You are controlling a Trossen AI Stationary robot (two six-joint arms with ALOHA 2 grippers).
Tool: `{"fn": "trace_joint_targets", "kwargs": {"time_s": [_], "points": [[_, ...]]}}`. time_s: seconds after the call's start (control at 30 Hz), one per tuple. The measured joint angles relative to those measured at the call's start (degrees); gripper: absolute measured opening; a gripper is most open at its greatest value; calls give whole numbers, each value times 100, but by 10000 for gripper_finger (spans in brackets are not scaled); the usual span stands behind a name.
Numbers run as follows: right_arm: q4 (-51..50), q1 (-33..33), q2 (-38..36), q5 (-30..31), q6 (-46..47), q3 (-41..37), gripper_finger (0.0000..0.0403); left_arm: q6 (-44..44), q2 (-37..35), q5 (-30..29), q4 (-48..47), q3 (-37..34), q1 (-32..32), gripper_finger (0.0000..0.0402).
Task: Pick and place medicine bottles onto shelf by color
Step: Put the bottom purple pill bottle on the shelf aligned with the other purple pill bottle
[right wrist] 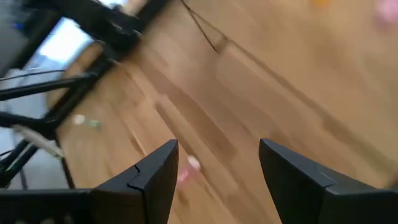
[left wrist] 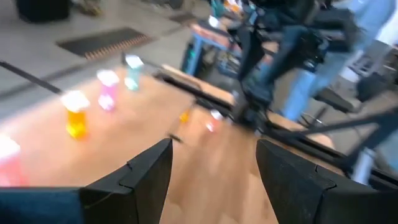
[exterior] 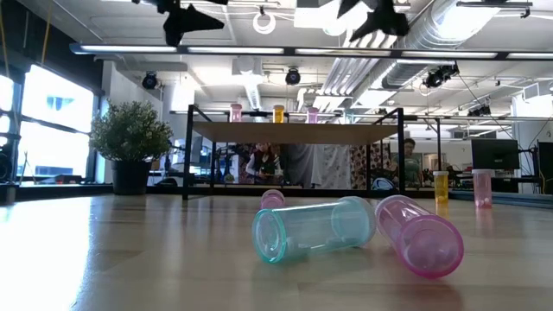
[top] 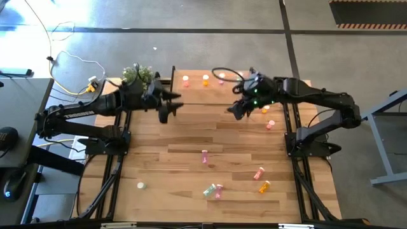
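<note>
Nearest you on the worktop (top: 191, 159), a green bottle (top: 209, 189) lies on its side touching a pink bottle (top: 219, 191), also down. To their right lie an orange bottle (top: 264, 186) and a pale red bottle (top: 259, 173); far to the left stands a green bottle. Farther in, another pink one (top: 205, 156) sits alone near the middle. Beyond that both arms hang in the air over the shelf's near edge: your left gripper (top: 166, 113) has its fingers spread and holds nothing, and your right gripper (top: 234, 112) is the same, fingers apart and empty. Just right of the right gripper, an orange bottle (top: 265, 110) and a pink bottle (top: 270, 124) stand on the worktop. On the shelf (top: 197, 94) at the far side, four bottles stand in a row along the far edge: pink (top: 186, 80), orange (top: 206, 79), pink (top: 221, 78), green. A potted plant (top: 137, 74) sits at the shelf's left end.
</note>
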Motion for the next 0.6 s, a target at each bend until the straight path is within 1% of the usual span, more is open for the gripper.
{"fn": "trace_joint_targets", "kwargs": {"time_s": [0.13,0.27,0.43,0.5,0.6], "points": [[-777,327,44,590,805,0,215,-179,-136,-10,12,-359,-491,223],[-1554,501,42,914,1449,0,215,-324,-200,-12,99,-660,-906,223],[-2437,626,42,947,2034,0,215,-324,-205,-9,81,-755,-1320,223],[-2623,700,42,935,2240,0,215,-238,-205,-9,85,-755,-1462,223],[-2697,854,42,735,2563,0,215,-181,-207,-4,74,-755,-1624,223]]}}
